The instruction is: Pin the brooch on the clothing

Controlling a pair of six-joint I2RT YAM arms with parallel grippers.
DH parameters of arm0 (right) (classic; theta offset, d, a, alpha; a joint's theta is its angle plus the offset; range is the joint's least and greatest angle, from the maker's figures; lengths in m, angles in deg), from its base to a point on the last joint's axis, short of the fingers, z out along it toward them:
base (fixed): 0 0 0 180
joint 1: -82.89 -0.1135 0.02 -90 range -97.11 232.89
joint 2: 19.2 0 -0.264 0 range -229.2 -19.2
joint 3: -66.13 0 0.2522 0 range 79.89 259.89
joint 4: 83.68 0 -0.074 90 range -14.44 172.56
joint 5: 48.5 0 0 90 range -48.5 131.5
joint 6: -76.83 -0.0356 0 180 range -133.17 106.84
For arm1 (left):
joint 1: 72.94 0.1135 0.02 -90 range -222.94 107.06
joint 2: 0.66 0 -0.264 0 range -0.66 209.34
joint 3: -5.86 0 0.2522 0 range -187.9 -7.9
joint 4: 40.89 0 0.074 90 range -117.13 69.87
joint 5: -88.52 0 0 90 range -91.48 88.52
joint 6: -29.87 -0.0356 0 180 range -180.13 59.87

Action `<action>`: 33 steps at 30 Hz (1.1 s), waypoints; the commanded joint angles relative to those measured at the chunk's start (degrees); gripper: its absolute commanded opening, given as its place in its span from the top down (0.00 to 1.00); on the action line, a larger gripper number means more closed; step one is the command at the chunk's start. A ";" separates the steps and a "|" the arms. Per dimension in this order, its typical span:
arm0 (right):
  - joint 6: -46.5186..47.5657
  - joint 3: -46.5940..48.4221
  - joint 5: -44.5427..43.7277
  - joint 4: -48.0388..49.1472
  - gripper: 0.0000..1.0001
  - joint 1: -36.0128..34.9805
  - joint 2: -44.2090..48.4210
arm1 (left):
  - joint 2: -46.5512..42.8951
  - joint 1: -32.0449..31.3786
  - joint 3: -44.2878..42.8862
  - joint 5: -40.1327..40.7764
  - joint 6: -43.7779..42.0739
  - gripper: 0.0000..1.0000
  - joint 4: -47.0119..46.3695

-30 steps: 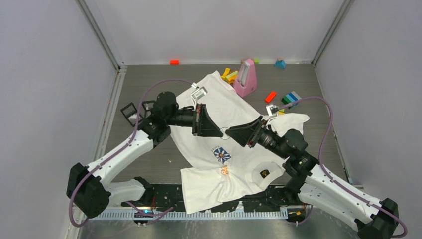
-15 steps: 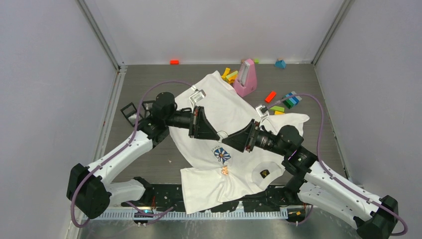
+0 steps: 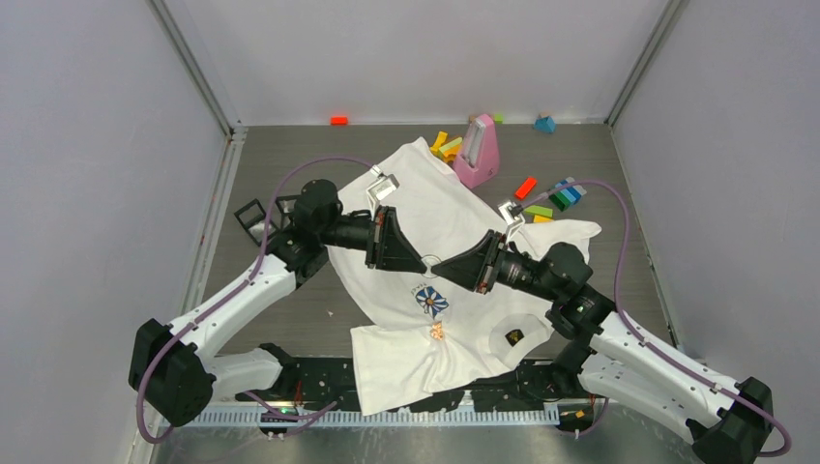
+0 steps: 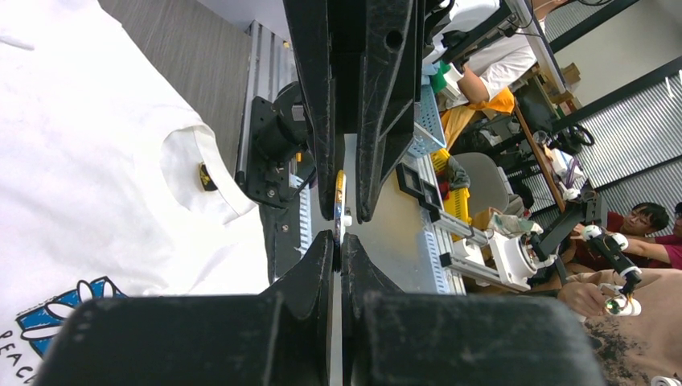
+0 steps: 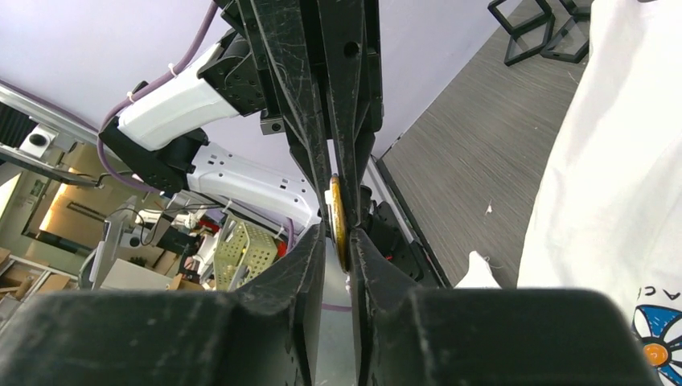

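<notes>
The grey, wood-grained table (image 3: 290, 319) carries the large white short-sleeved T-shirt (image 3: 435, 208). It lies rumpled in the middle, collar toward the near edge, with its blue daisy print just on the near side of where my arms meet. The cloth is soft and limp and will bunch under a push, so I'd pin through a flat single layer. Above it in the air is the small, thin, gold-coloured disc brooch (image 5: 338, 211). It looks stiff, light and probably slippery, best taken by its rim. The left end effector (image 3: 423, 261) is pressed together, pinching the brooch. The right end effector (image 3: 443, 268) brackets the rim narrowly; I cannot tell whether it grips.
</notes>
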 commanded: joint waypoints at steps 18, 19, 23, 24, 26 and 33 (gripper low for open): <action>7.05 7.65 -17.98 -22.36 0.96 0.00 -8.59 | 0.23 -1.43 0.38 -2.93 1.10 1.00 -3.21; 7.17 8.26 -18.98 -23.21 0.96 0.00 -9.14 | 0.32 -1.52 0.38 -2.95 1.10 1.00 -3.21; 7.70 9.05 -20.75 -24.52 0.96 -0.08 -12.11 | 0.55 -1.60 0.38 -2.78 0.94 1.00 -3.12; 7.84 9.09 -20.85 -24.61 0.96 -0.09 -12.34 | 0.63 -1.62 0.38 -2.75 0.93 1.00 -3.05; 8.09 9.06 -20.97 -24.95 0.96 -0.06 -13.00 | 0.89 -1.62 0.38 -2.67 0.92 1.00 -2.96; 9.14 9.40 -20.92 -25.36 0.95 -0.38 -14.46 | 1.77 -1.62 0.45 -2.02 1.10 1.00 -2.77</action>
